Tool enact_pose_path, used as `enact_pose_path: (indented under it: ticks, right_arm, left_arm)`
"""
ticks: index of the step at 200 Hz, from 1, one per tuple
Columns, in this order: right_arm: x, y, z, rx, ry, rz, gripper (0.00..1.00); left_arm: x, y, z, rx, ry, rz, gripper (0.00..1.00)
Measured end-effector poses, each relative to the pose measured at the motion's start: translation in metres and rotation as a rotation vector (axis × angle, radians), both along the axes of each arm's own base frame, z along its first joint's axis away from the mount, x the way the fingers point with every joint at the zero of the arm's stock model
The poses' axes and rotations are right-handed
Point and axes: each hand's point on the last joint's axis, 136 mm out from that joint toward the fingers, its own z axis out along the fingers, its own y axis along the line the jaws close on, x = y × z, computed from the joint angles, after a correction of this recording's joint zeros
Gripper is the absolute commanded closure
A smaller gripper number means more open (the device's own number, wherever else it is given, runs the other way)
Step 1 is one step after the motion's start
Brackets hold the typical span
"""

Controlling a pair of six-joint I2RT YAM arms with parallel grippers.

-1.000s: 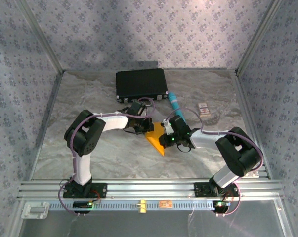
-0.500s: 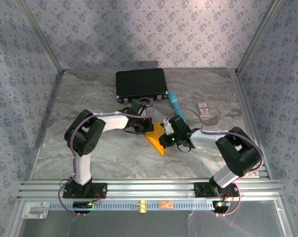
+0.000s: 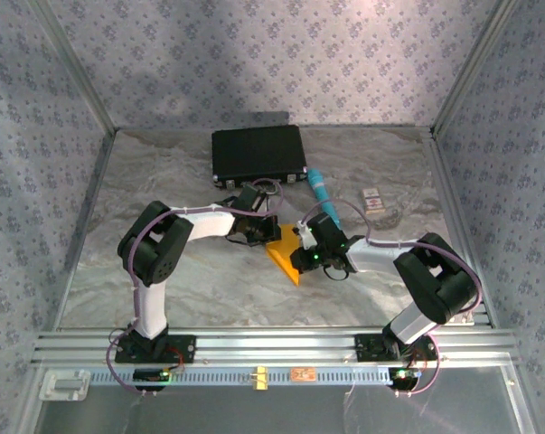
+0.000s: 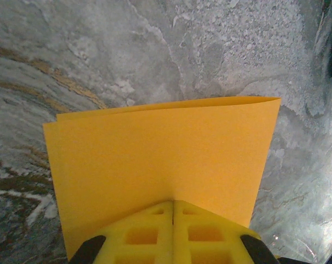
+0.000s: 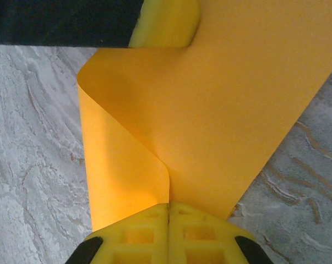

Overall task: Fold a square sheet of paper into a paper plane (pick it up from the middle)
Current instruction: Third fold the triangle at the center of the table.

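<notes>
Your 2 arms meet over the middle of the grey marbled table (image 3: 191, 289), and both grip 1 orange-yellow sheet of paper (image 3: 286, 256) between them. From above, the sheet looks like a wedge with its point toward 6 o'clock. Your left gripper (image 4: 172, 204) reaches it from 10 o'clock and your right gripper (image 5: 169, 205) from 3 o'clock.

In the left wrist view, the 2 yellow fingers (image 4: 210, 223) are pressed together with no gap, pinching the near edge of the sheet at 6 o'clock. The paper runs away toward 12 o'clock, doubled over, with 2 separate layer edges along its far side.

In the right wrist view, the fingers are likewise squeezed tight on the sheet at 6 o'clock. Here the paper curls: 1 flap bends over toward 9 o'clock, and the main face spreads up toward 1 o'clock. A yellow finger of the left gripper touches the sheet at 12 o'clock.

From the paper, a black case (image 3: 258, 154) sits at 12 o'clock, a teal tube (image 3: 321, 188) at 1 o'clock and a small white card (image 3: 372, 199) at 2 o'clock, all apart from the sheet.
</notes>
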Motion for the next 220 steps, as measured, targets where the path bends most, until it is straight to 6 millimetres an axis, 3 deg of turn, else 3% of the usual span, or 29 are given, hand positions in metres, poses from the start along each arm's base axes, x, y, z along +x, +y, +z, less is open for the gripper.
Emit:
enact_pose_path:
  ticks: [220]
  right_arm:
    - [0.0038,-0.001,-0.0003,-0.003,0.003,-0.009,0.98]
  left_arm:
    - [0.0,0.0001,-0.0001,0.001,0.0,0.0,0.96]
